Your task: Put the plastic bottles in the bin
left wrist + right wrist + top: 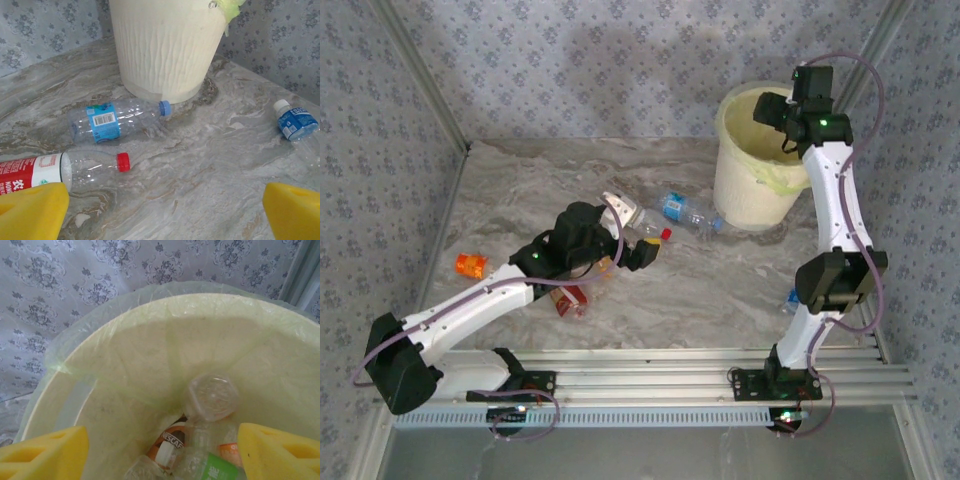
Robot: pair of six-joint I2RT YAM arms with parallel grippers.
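Fingers (30,212) on left arm gape empty; right fingers (40,452) likewise, apparently over bin (150,340).

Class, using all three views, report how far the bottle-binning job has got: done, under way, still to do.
Done: several bottles lie inside the bin. Under way: the right gripper hangs open and empty over it; the left gripper is open near the red-capped bottle. Left: at least that one, the blue-labelled bottle, the white-capped bottle and the orange bottle on the table.
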